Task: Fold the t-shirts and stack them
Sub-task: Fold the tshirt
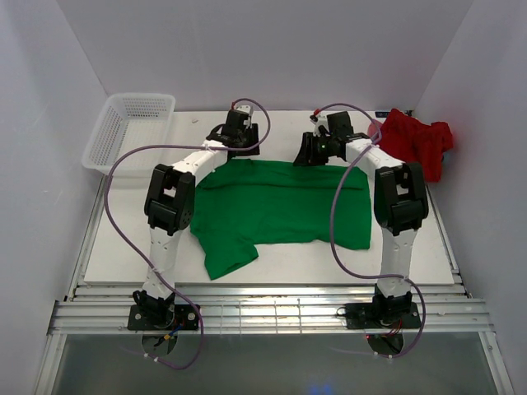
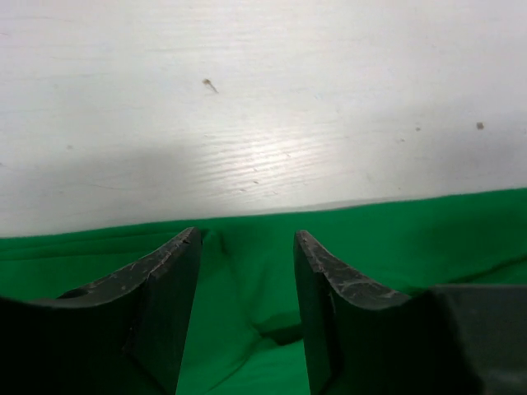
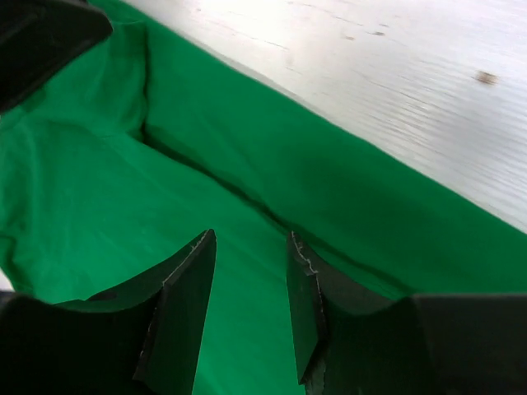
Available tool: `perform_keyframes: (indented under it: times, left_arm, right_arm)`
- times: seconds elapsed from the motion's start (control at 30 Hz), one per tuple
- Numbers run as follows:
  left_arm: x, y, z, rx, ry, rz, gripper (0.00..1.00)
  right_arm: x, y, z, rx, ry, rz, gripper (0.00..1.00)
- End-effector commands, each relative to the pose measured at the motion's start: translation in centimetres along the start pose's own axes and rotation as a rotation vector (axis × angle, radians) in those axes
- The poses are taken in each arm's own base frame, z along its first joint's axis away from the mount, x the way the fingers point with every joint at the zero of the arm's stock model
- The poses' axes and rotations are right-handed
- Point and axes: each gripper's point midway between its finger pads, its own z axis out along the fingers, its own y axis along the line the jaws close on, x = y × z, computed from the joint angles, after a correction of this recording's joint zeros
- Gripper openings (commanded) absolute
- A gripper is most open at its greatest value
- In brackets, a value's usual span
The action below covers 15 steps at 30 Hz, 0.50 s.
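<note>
Green t-shirt (image 1: 280, 202) lies partly folded, left tool (image 2: 247, 234) and right tool (image 3: 251, 239) parted over its 12 o'clock hem; red t-shirt (image 1: 416, 140) crumpled, 2 o'clock.

Your right gripper (image 3: 249, 240): two black fingers parted, low over the bright green cloth t-shirt (image 3: 99, 189). Diagonal crease crosses the cloth. Hem lies on white wood-grain tabletop (image 3: 395, 74), upper right. Unidentified black shape (image 3: 41, 33) in the top-left corner.

The green t-shirt (image 1: 280, 202) is bright and plain, and the red t-shirt (image 1: 416, 141) is plain too. The table (image 1: 288, 262) is white with faint grey grain and a few dark specks. The basket (image 1: 123, 123) is white mesh. The arms (image 1: 162, 251) are white and black, their cables (image 1: 333, 220) purple.
</note>
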Motion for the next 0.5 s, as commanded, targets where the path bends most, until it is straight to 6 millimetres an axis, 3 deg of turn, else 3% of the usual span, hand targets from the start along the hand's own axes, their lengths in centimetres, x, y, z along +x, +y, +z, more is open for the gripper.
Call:
perform_keyframes:
  times: [0.0, 0.07, 0.2, 0.47]
  left_arm:
    - [-2.7, 3.1, -2.1, -0.070, -0.026, -0.004, 0.59]
    - [-1.2, 4.5, -1.3, -0.083, 0.022, -0.006, 0.59]
    - [1.1, 4.8, -0.4, -0.068, 0.089, 0.023, 0.59]
    - [1.6, 3.5, 0.1, 0.009, 0.114, 0.025, 0.57]
  right_arm:
    - [-2.0, 4.0, 1.7, -0.162, -0.032, -0.038, 0.46]
    - [-2.0, 4.6, 2.5, -0.174, -0.024, -0.050, 0.46]
    - [-1.0, 5.6, 4.6, -0.192, 0.019, -0.062, 0.46]
    - [0.0, 6.4, 5.4, -0.183, 0.044, -0.083, 0.46]
